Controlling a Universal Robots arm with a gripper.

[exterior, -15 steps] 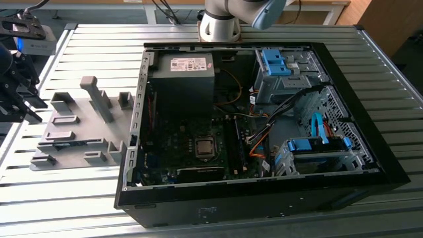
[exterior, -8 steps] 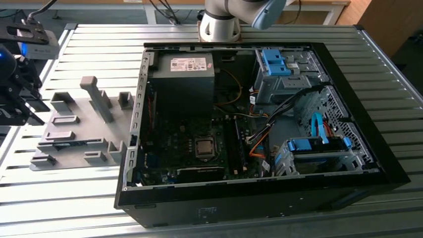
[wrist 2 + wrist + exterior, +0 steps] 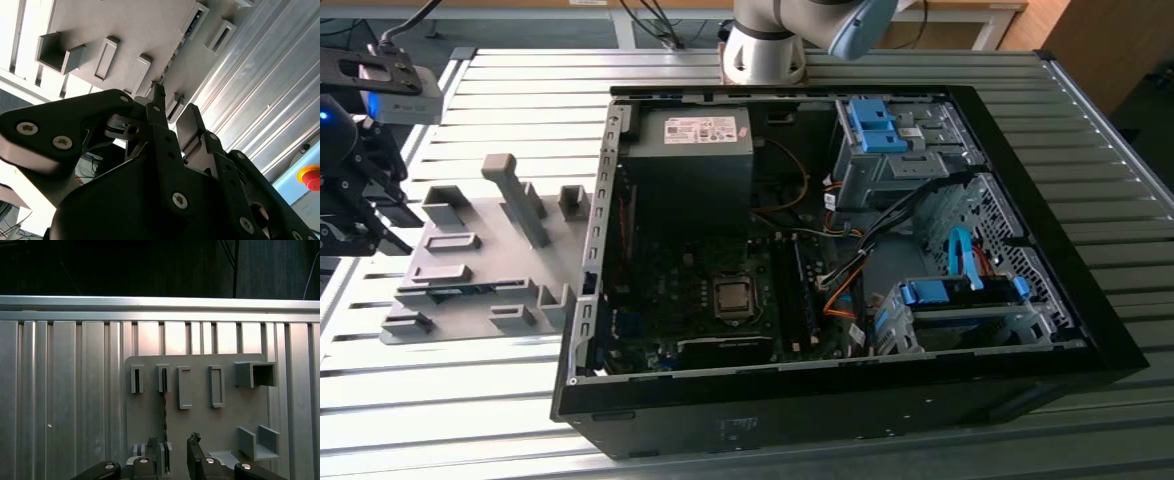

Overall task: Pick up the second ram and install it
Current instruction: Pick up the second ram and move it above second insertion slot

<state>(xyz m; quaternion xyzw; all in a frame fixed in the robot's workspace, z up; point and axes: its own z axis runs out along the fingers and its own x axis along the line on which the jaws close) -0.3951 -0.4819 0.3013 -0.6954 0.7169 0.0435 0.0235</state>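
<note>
The second ram (image 3: 164,412) stands on edge in a slot of the grey fixture plate (image 3: 200,425), showing as a thin dark strip. In the second wrist view the ram (image 3: 174,52) runs across the plate just beyond the fingertips. My gripper (image 3: 172,457) hangs above the plate, open, with the ram's near end in line with the gap and closer to one finger (image 3: 151,460). In the exterior view the black gripper (image 3: 358,210) is at the far left, over the fixture plate (image 3: 467,265), where the ram (image 3: 459,289) lies low. Nothing is held.
An open computer case (image 3: 1067,300) lies to the exterior view's right of the fixture, with its motherboard, black memory slots (image 3: 790,290), power supply (image 3: 694,150) and blue drive brackets (image 3: 961,292). Grey blocks (image 3: 520,200) stick up from the plate. The table is ribbed aluminium (image 3: 75,390).
</note>
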